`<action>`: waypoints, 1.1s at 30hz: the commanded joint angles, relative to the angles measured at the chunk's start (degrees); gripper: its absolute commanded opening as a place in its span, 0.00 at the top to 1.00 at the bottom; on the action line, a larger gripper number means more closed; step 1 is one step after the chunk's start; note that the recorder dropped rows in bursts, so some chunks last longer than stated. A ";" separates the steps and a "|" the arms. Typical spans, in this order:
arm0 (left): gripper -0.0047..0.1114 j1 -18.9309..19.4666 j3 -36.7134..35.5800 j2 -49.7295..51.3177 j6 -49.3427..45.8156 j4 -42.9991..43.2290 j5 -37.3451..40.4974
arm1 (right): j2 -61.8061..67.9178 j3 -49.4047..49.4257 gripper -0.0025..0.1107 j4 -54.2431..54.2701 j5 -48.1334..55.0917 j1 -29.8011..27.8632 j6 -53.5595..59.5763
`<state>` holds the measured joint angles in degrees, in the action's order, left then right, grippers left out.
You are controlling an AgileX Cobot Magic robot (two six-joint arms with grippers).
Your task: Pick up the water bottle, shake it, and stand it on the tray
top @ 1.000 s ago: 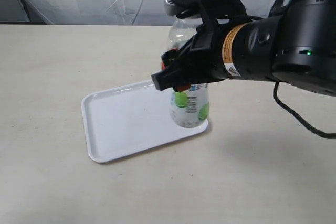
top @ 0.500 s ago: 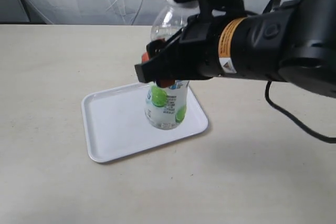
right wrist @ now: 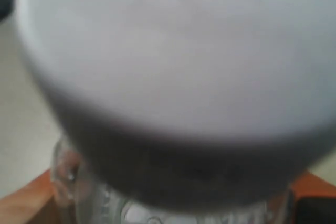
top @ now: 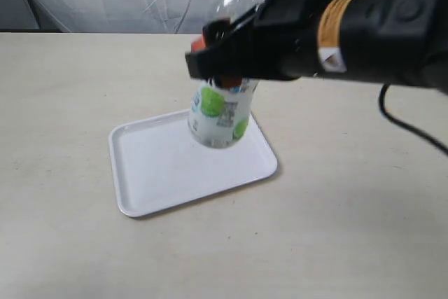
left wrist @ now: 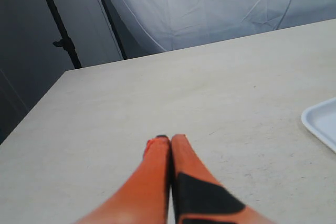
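The right gripper (top: 215,62) clamps the bottle (top: 218,113) by its upper body, tilted and clear above the tray (top: 154,173), blur suggesting a shake; the left gripper (left wrist: 169,142) sits idle, pressed closed on nothing.

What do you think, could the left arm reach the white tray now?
Probably yes: only table shows between the left gripper and the tray. The right gripper holds the water bottle above the tray, though.

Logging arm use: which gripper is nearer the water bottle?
Right. The right gripper grips the water bottle; the left gripper hangs shut over the table, away from it.
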<state>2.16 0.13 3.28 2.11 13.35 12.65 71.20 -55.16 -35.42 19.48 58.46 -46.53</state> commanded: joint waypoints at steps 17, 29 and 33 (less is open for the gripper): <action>0.96 0.05 -0.13 -0.24 0.47 -0.21 -0.75 | 6.95 5.77 0.98 -1.28 1.16 0.00 1.83; 0.96 0.05 -0.13 -0.24 0.47 -0.21 -0.75 | -1.46 4.44 0.98 -1.50 -0.63 0.00 1.83; 0.96 0.05 -0.13 -0.24 0.47 -0.21 -0.75 | -5.49 3.27 0.98 -1.69 -0.53 0.00 1.83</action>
<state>2.16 0.13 3.28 2.11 13.35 12.65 68.61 -50.67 -35.93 20.46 58.46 -44.91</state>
